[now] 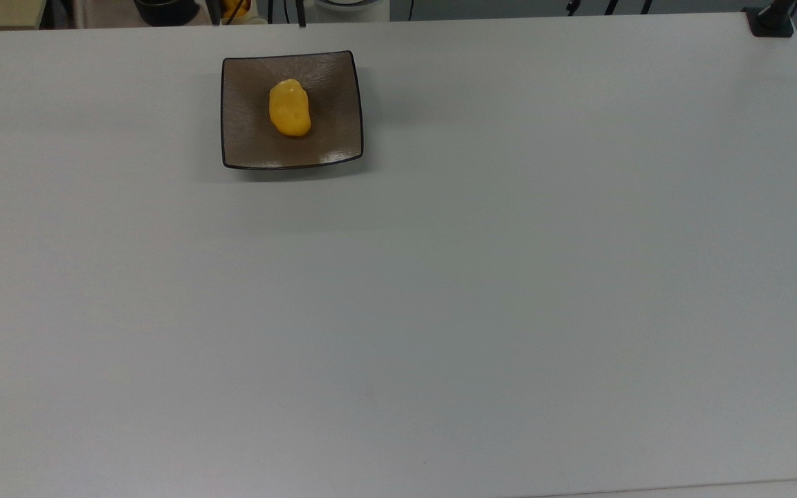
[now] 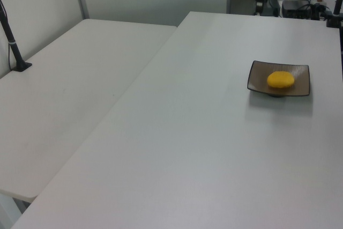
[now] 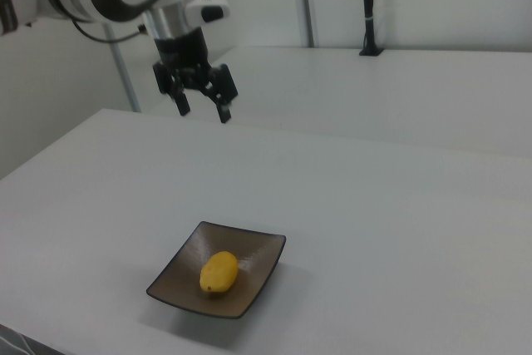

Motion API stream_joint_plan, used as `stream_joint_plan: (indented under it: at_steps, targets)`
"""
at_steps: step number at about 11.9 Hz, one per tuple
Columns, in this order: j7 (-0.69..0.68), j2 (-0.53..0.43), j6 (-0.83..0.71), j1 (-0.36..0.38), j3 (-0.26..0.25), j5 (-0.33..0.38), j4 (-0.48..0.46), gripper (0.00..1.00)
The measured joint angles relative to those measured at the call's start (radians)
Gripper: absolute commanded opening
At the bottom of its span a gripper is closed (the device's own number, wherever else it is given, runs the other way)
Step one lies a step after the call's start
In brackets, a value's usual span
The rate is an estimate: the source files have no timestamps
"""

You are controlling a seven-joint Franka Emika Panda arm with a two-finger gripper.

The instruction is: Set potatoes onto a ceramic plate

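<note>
Potato (image 1: 289, 108) on plate (image 3: 258, 276), my tool (image 3: 202, 108) high above it.
Little can go wrong now, I reckon: only a careless dip back down could knock the plate across the bench (image 1: 481, 290). My tool hangs well above and beyond the plate, fingers spread wide, holding nothing, touching nothing.

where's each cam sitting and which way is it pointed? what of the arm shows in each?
Top view: high overhead, looking down on the white table; the ceramic plate with the potato lies near its top edge.
Left view: raised off one table end, looking along it; plate at the left view's right.
Right view: raised by the plate's side, looking across; the arm and open gripper hang above the table.
All three share plate and potato.
</note>
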Motion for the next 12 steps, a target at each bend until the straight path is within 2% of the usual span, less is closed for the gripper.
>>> stream_joint_plan:
  at_steps: [2, 4, 6, 9, 12]
  targets:
    - [0.087, -0.001, -0.050, 0.024, 0.001, 0.043, 0.061, 1.00]
    - [0.175, 0.001, -0.050, 0.059, 0.029, 0.055, 0.064, 1.00]
    - [0.191, 0.003, -0.050, 0.078, 0.048, 0.083, 0.064, 1.00]
    - [0.030, 0.012, -0.021, 0.081, 0.036, 0.084, 0.052, 1.00]
    - [-0.012, 0.016, -0.009, 0.080, -0.002, 0.084, 0.048, 1.00]
